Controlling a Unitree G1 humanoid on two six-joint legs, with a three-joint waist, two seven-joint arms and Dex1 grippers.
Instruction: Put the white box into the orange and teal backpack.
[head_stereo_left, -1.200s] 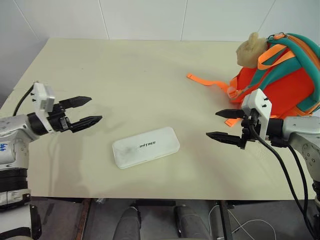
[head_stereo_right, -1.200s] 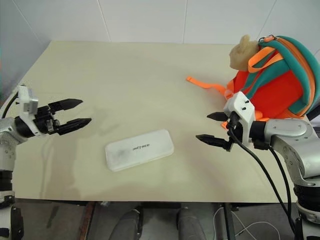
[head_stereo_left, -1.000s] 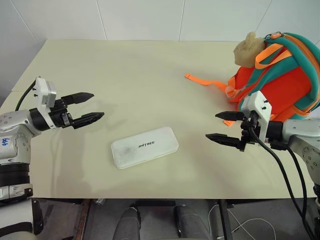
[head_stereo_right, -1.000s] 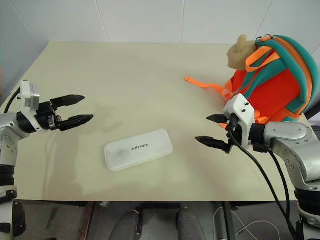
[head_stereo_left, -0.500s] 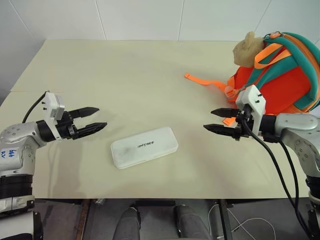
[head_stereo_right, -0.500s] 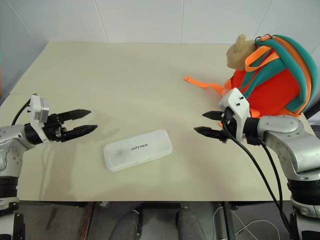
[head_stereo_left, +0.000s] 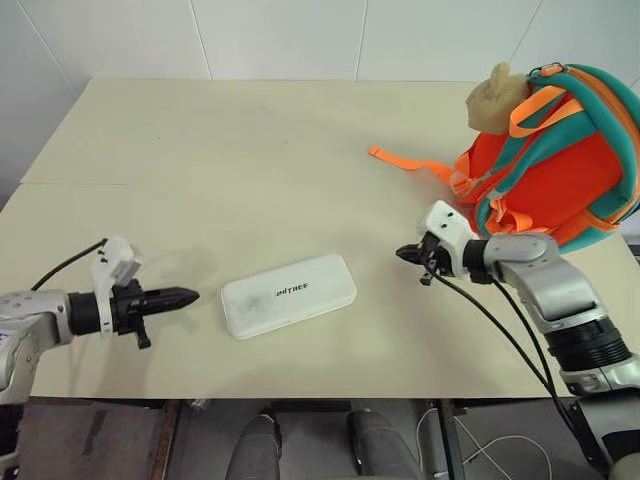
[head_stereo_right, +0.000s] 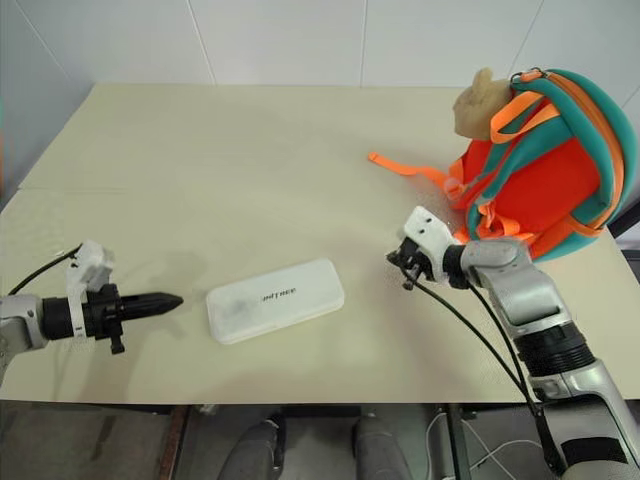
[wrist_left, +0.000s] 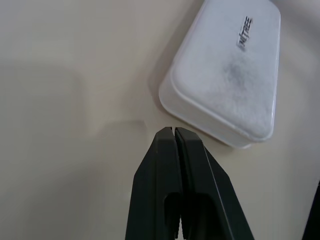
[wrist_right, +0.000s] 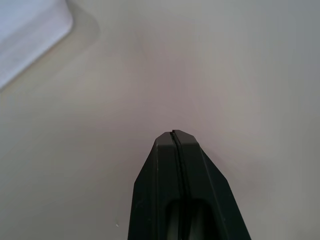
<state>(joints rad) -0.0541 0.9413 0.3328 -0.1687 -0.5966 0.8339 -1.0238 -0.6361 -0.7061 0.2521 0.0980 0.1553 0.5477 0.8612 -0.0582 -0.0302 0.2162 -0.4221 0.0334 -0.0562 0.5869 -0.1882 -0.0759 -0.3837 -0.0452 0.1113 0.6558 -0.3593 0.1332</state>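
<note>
The flat white rectangular plastic box (head_stereo_left: 290, 294) lies near the table's (head_stereo_left: 250, 150) front edge; the orange-and-teal fabric backpack (head_stereo_left: 555, 160) stands far right. Wrist views show the left gripper (wrist_left: 174, 131) pressed closed just beside the box, the right gripper (wrist_right: 173, 133) closed over bare tabletop.

White box (head_stereo_left: 290, 294) lid — dark lettering reads "UNITREE".
</note>
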